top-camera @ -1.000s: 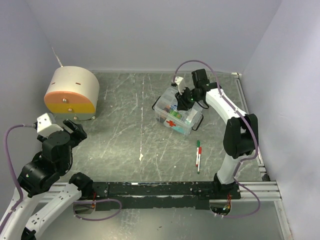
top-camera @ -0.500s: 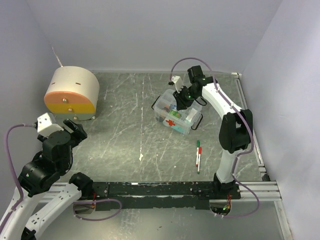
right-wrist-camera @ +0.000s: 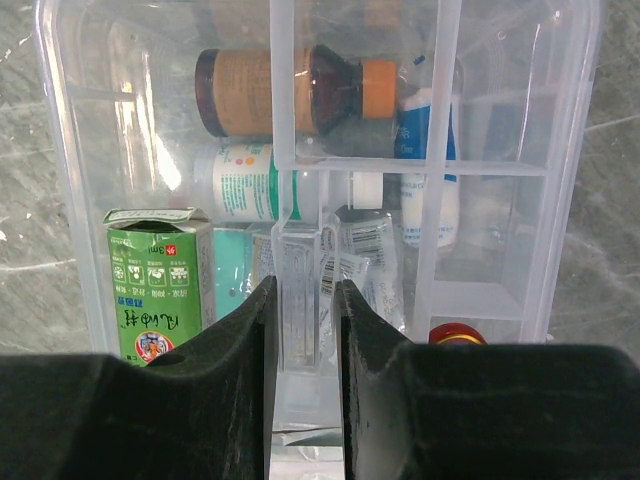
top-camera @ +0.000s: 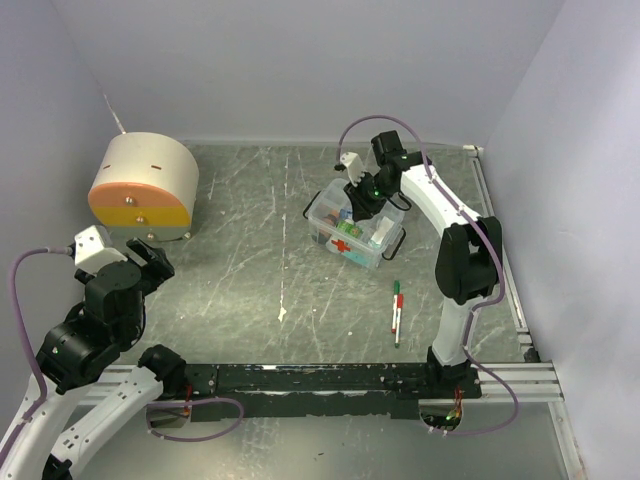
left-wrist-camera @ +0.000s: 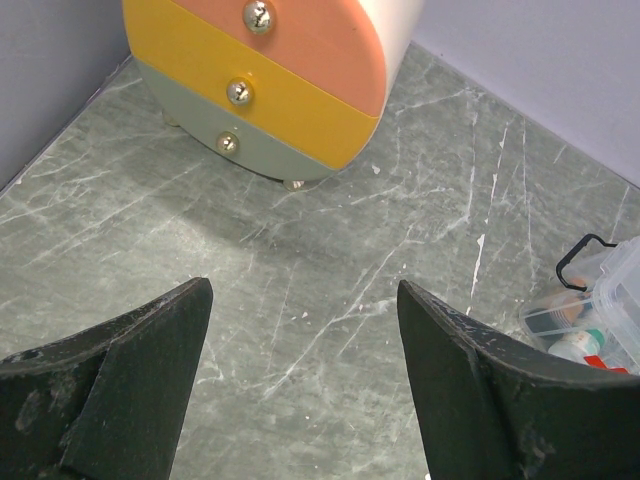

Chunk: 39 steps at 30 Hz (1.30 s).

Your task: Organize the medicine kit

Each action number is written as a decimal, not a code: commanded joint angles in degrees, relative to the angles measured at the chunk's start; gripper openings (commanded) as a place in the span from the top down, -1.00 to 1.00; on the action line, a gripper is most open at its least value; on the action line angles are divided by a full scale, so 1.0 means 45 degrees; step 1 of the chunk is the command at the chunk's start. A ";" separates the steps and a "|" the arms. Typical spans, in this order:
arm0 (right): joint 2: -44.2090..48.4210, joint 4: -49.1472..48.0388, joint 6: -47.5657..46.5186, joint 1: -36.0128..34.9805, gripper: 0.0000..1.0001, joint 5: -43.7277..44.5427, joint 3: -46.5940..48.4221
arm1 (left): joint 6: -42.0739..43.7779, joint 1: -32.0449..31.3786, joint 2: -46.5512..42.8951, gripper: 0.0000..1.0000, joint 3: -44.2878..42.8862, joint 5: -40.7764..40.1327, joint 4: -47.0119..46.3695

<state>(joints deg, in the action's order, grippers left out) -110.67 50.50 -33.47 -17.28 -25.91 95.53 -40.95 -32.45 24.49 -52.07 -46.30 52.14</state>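
The medicine kit (top-camera: pixel 350 232) is a clear box with a red cross and black handle, standing open at the right rear of the table; its edge also shows in the left wrist view (left-wrist-camera: pixel 606 300). My right gripper (top-camera: pixel 363 198) is over it, shut on an upright clear tab of the clear compartment tray (right-wrist-camera: pixel 440 170), its fingertips (right-wrist-camera: pixel 303 292) pinching that tab. Under the tray lie a green carton (right-wrist-camera: pixel 152 282), a brown bottle (right-wrist-camera: pixel 262 92), a white bottle (right-wrist-camera: pixel 240 182) and sachets. My left gripper (top-camera: pixel 150 262) hovers open over bare table at the left (left-wrist-camera: pixel 302 292).
A round beige-and-orange drum with small drawers (top-camera: pixel 142 185) stands at the far left (left-wrist-camera: pixel 270 70). Two pens (top-camera: pixel 396 310) lie on the table in front of the kit. Walls close the table on three sides.
My right gripper has stayed almost in place over the kit, still pinching the tray tab. The left arm has not moved.
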 commanded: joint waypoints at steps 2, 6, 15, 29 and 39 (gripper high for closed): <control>-0.0442 0.0209 0.0514 -0.0140 0.75 0.0152 -0.0473 | 0.0001 0.0006 0.0014 -0.71 0.0049 -0.0277 -0.0096; -0.0281 0.0125 0.1215 -0.0169 0.38 0.0399 -0.0047 | 0.0033 0.0020 0.0046 -0.71 0.0068 -0.0257 -0.0112; 0.2086 -0.1590 0.2983 -0.0120 -0.12 0.1451 -0.0297 | 0.0142 -0.0002 0.0152 -0.72 0.0084 -0.0094 -0.0236; 0.3396 -0.4759 0.8416 0.0649 -0.35 0.4774 -0.2086 | 0.0855 0.0006 0.0188 -0.84 0.0190 0.1504 -0.0993; 0.2154 -0.5398 0.8842 0.1792 -0.49 0.1642 -0.2333 | 0.0918 0.0002 0.1546 -0.87 0.1411 0.7136 -0.3530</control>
<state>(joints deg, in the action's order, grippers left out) -99.39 28.91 4.93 -11.84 -11.22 86.43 -37.06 -32.45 28.64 -48.53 -27.75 43.46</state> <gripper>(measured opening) 0.739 0.944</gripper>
